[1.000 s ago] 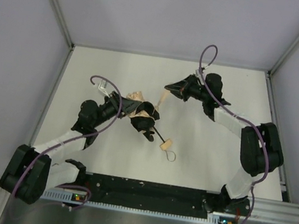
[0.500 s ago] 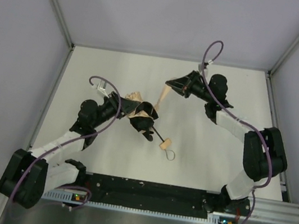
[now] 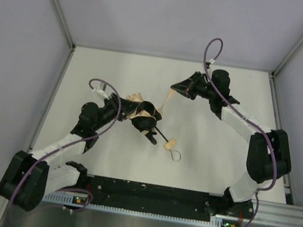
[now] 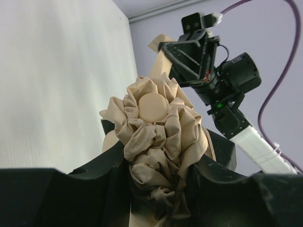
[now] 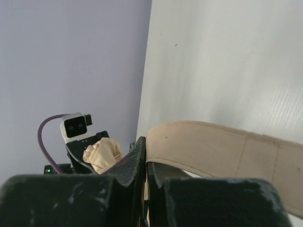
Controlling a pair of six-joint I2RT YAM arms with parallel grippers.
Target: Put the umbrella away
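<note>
The umbrella is held up over mid-table, with its beige canopy (image 3: pixel 137 98) bunched up. Its thin black shaft (image 3: pixel 160 134) runs right and toward me to the small tan handle (image 3: pixel 169 145) and its loop strap (image 3: pixel 175 155). My left gripper (image 3: pixel 140 114) is shut on the bunched canopy (image 4: pixel 158 137), whose round tan cap (image 4: pixel 152 106) faces the left wrist camera. My right gripper (image 3: pixel 174 87) is shut on the end of a tan closure strap (image 3: pixel 167 98) that stretches from the canopy. The strap (image 5: pixel 213 146) leaves the pinched right jaws (image 5: pixel 147 158). No black band shows.
The white table (image 3: pixel 219 159) has grey walls on three sides with metal corner posts (image 3: pixel 56 3). The black base rail (image 3: pixel 150 197) with both arm mounts runs along the near edge. Purple cables (image 3: pixel 210 51) loop above each wrist.
My right wrist has turned and shifted slightly, still holding the strap taut. The umbrella handle has moved a little to the right. My left gripper keeps its hold.
</note>
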